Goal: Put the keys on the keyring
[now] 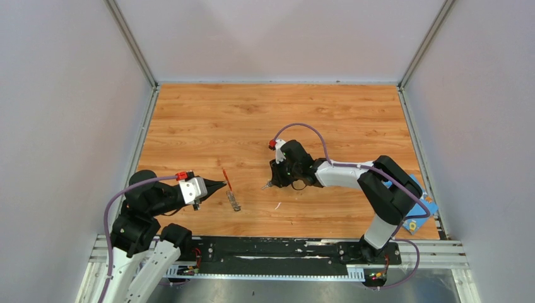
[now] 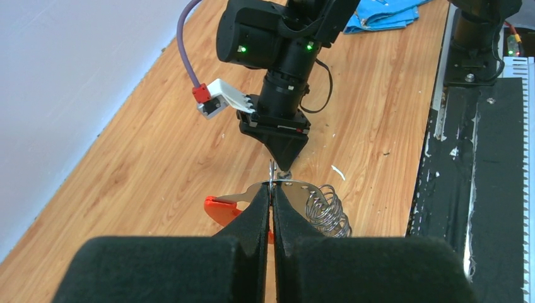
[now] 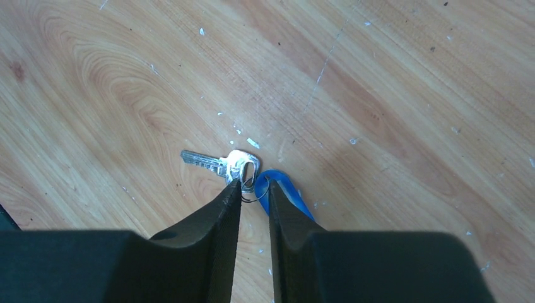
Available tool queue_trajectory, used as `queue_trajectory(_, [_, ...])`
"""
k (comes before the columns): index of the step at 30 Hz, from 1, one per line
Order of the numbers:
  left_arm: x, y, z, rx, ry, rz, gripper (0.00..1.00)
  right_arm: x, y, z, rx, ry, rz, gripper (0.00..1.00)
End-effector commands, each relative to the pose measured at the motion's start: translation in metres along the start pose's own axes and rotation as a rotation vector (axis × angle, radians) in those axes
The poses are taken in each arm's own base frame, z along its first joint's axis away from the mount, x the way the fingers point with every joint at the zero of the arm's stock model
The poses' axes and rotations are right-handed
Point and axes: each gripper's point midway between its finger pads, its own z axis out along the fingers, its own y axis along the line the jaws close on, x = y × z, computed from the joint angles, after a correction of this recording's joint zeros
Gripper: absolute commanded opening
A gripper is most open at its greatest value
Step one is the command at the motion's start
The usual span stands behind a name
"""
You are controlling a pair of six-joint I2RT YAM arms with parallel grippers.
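On the wooden table [image 1: 284, 113], my two arms face each other across a gap just below the middle of the overhead frame. My left gripper [image 2: 271, 197], coming from the lower left, is clenched tight on the keyring [image 2: 325, 211]. It pinches the thin metal loop, so in the left wrist view the red end juts out left of my fingers and the grey coil of metal pieces lies to their right. My right gripper [image 3: 254, 189], reaching in from the right, points down at the keys [image 3: 235, 165] at the centre of the right wrist view. There a silver key [image 3: 208, 161] points left and a blue head [image 3: 287, 189] sits partly behind one finger, the two joined by a small wire ring [image 3: 252, 192]. My jaws stand either side of that ring with a slim gap between them. I cannot tell whether they grip it yet, nor whether the keys rest on the wood or hang clear. To do this step well, I judge, I should pinch the ring or the key head squarely, not the blade, so the hole is left free. I should then carry it to the loop's open end beside my left fingertips, with the left grip firm and level. The risk, as I see it, is the little ring slipping sideways out of the pads.
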Motion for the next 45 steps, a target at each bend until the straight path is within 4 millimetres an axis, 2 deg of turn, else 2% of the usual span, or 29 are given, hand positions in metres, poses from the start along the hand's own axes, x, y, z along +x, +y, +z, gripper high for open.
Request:
queue_trajectory(1, [-0.010, 0.006, -0.001, -0.022, -0.027, 0.040, 0.00, -0.015, -0.004, 0.004, 0.025, -0.029, 0.000, 0.23])
queue_trajectory(9, [-0.005, 0.006, -0.002, -0.027, -0.010, 0.048, 0.00, -0.015, 0.001, 0.009, 0.021, -0.022, -0.001, 0.09])
queue_trajectory(12, [-0.004, 0.005, -0.003, -0.027, -0.008, 0.050, 0.00, -0.011, 0.000, 0.009, 0.025, -0.011, 0.000, 0.07])
queue_trajectory(20, [-0.005, 0.005, -0.003, -0.027, -0.011, 0.057, 0.00, -0.008, 0.000, 0.004, 0.034, -0.001, 0.001, 0.24])
queue_trajectory(26, [-0.006, 0.005, -0.004, -0.030, -0.012, 0.067, 0.00, -0.006, 0.004, 0.002, 0.021, 0.004, -0.002, 0.30])
queue_trajectory(36, [-0.005, 0.005, -0.004, -0.027, -0.010, 0.074, 0.00, -0.003, 0.009, -0.009, 0.030, 0.005, 0.007, 0.29])
queue_trajectory(45, [-0.006, 0.005, -0.005, -0.031, -0.013, 0.076, 0.00, 0.005, 0.008, -0.006, 0.038, 0.034, 0.018, 0.25])
